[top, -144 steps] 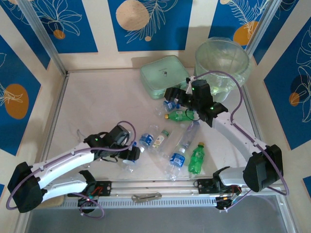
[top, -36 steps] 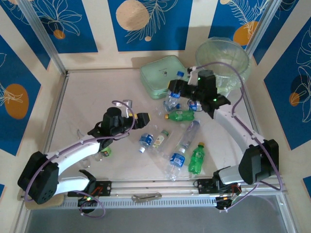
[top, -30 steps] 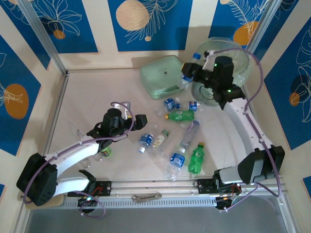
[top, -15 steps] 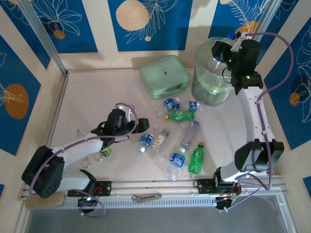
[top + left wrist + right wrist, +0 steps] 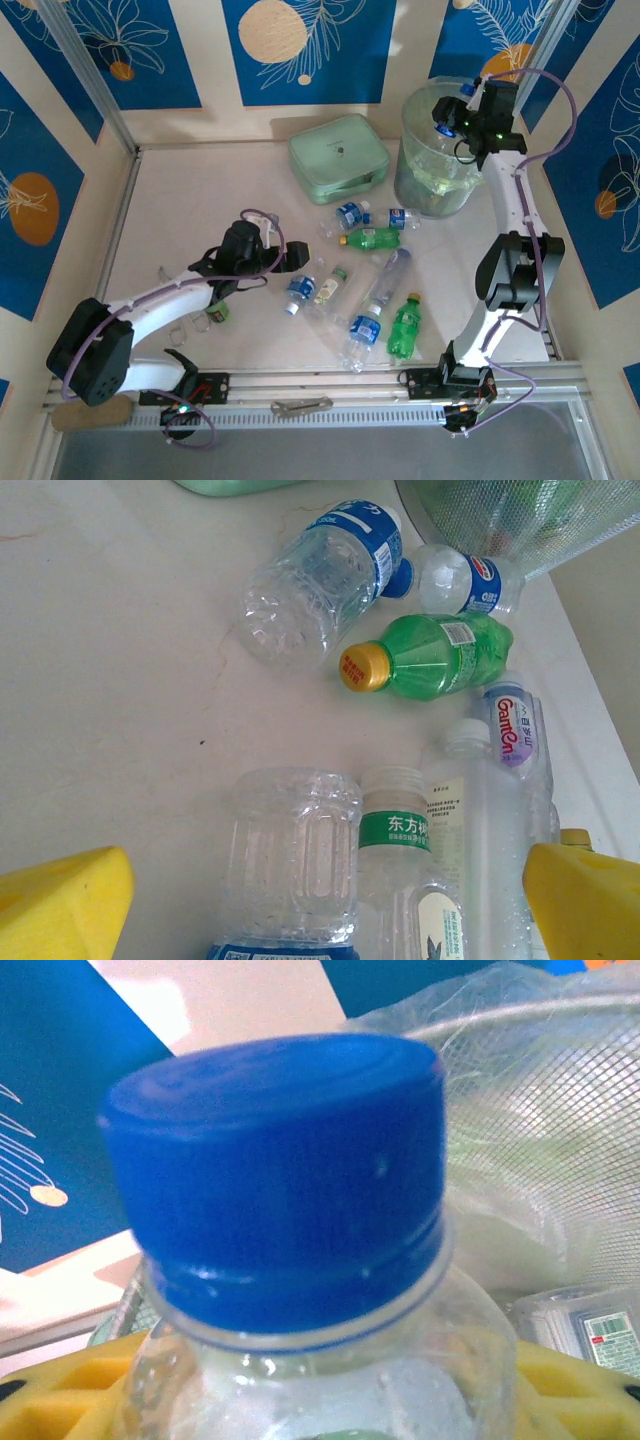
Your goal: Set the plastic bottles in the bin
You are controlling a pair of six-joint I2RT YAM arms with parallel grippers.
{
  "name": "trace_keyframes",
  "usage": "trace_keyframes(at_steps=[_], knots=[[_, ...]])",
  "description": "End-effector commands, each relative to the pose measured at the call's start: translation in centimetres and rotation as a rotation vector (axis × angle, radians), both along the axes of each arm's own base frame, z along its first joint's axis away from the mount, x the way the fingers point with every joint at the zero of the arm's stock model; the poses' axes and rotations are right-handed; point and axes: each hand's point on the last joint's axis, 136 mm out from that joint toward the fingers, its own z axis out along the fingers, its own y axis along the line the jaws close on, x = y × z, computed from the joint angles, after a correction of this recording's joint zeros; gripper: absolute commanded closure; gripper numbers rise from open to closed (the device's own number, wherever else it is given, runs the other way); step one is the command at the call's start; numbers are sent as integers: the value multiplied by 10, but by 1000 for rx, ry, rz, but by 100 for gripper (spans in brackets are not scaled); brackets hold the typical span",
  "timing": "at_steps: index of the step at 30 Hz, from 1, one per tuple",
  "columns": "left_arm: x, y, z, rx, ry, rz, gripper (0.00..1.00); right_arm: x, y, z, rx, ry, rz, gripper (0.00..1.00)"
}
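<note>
The step in hand is judged to be the dropping of one bottle into the bin. The right gripper (image 5: 463, 112) is held high at the far right, over the open mouth of the bin (image 5: 415, 190), and is opening around a clear blue-capped bottle (image 5: 275, 1175). In the right wrist view its yellow pads (image 5: 60, 1405) are seen low at either side of the bottle's shoulder, with the bin's netted liner just behind.

The left gripper (image 5: 297, 257) is spread wide and nothing is held in it. In the left wrist view it is posed low over the table (image 5: 200, 200), above a clear ribbed bottle (image 5: 295, 855) and a green-labelled bottle (image 5: 395, 850) that lie side by side and appear to touch. Farther off, a blue-labelled bottle (image 5: 320, 575) and a green yellow-capped bottle (image 5: 430, 658) lie near the foot of the bin, and several more are strewn across the middle and near part of the table, so much of the task is judged undone.

For the next move, the right fingers would need to be opened further only with the bottle wholly inside the rim. The left fingers would need to be brought down around one bottle alone, which the close neighbour makes awkward
</note>
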Motion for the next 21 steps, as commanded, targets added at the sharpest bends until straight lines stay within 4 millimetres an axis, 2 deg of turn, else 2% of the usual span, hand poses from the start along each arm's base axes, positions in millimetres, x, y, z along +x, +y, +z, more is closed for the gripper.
trace_keyframes(at_steps=[1, 6, 11, 15, 18, 21], knots=[[6, -3, 5, 14, -15, -20, 1, 0, 4, 29, -4, -58, 35, 30], [7, -4, 3, 12, -11, -20, 1, -4, 4, 52, -22, -86, 40, 1], [10, -5, 2, 10, -13, -14, 1, -21, 6, 81, -42, -141, 38, 1], [11, -6, 3, 6, -18, -11, 1, -45, 19, 96, -56, -177, 59, 1], [13, -4, 4, 5, -25, -1, 1, -70, 33, 94, -60, -170, 79, 1], [15, -2, 7, 4, -38, 15, 1, -101, 50, 76, -39, -139, 101, 1]])
